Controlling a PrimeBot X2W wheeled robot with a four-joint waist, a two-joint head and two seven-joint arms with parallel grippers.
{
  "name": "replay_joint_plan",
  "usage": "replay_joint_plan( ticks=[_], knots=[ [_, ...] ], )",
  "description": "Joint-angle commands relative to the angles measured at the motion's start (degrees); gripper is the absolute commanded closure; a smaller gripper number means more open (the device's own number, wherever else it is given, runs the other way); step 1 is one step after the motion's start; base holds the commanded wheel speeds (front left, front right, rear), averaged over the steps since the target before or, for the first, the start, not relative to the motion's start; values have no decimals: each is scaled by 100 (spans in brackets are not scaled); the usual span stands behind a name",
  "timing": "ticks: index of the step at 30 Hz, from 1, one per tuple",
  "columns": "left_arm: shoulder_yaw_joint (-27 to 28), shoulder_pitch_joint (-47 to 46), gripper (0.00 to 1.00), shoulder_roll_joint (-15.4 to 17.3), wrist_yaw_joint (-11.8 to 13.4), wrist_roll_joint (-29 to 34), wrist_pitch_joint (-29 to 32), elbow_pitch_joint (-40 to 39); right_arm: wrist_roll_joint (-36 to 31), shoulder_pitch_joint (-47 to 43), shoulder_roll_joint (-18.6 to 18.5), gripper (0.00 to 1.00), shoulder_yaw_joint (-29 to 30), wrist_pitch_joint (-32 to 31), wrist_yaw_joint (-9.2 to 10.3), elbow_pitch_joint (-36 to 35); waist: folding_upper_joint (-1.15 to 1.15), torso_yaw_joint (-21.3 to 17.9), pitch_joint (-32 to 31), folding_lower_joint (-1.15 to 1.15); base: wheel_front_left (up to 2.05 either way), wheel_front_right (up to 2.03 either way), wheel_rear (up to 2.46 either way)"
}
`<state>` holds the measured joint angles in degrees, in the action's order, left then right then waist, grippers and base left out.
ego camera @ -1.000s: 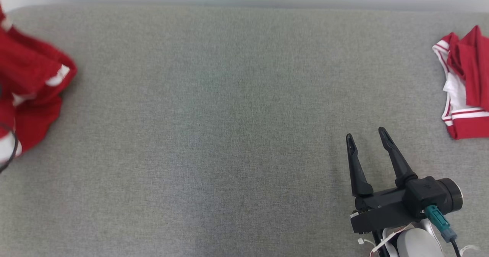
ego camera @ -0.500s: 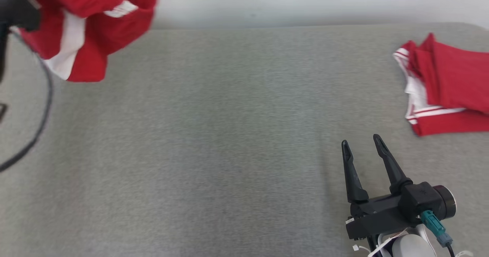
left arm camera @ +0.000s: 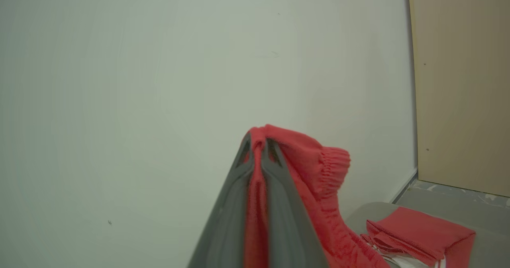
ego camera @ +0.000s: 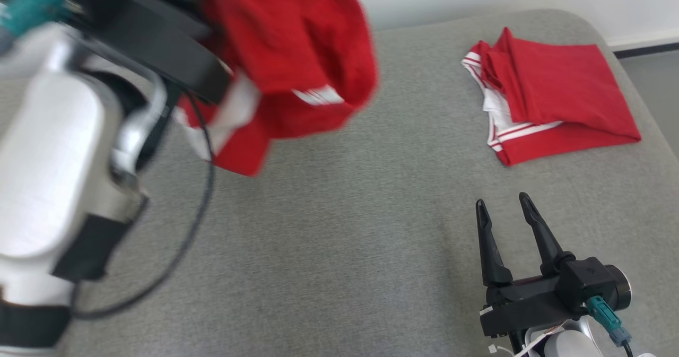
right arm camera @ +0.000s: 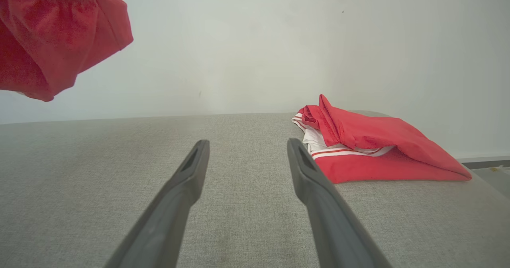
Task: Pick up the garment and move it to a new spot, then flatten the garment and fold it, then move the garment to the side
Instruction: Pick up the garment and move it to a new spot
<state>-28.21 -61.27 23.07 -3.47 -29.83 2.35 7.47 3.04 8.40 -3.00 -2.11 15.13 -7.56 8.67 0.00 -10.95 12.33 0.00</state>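
Grey fabric surface (ego camera: 339, 251), folded red-and-white garment (ego camera: 557, 97) near its far right corner

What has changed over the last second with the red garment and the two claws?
The left claw, shut on the red garment, has swung it in from the robot's left toward the middle, where it hangs clear above the grey surface. The head camera turned too, so the whole picture shifted. Unchanged: the right claw stays open and empty, and the folded red garment lies where it was.
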Motion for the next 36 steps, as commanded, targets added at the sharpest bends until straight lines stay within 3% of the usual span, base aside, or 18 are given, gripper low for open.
replay_joint_plan(
  ticks=[1, 10, 18, 28, 29, 31, 36],
  knots=[
    [-91, 202, 100, -104, 49, -34, 67, -107, 54, -28, 20, 0, -17, -2, 12, 14, 0, -173, 39, 0, 0, 0, 0],
    [-468, 1265, 100, -402, 230, -277, 32, -55, 169, -23, 20, 0, -58, -3, 12, 33, 0, -251, 135, 0, 0, 0, 0],
    [-602, 2280, 100, -382, 285, -455, -277, 538, 191, 22, 20, 0, -54, -2, 12, 79, 0, -191, 172, 0, 0, 0, 0],
    [-733, 3131, 100, -644, 184, -737, -751, 1437, 173, 26, 18, 0, -74, -3, 12, 161, 0, 0, 68, 0, 0, 0, 0],
    [-745, 3118, 82, -675, 177, -707, -834, 1452, 147, 20, 18, 0, -56, -3, 12, 159, 0, 32, 37, 0, 0, 0, 0],
    [-744, 3073, 0, -704, 169, -652, -986, 1449, 107, 12, 19, 0, -34, -2, 12, 149, 0, 83, -27, 0, 0, 0, 0],
    [-510, 2976, 0, -650, 313, -620, -1426, 1159, 74, -42, 19, 0, 41, -3, 12, 100, 0, 209, -232, 0, 0, 0, 0]
  ],
)
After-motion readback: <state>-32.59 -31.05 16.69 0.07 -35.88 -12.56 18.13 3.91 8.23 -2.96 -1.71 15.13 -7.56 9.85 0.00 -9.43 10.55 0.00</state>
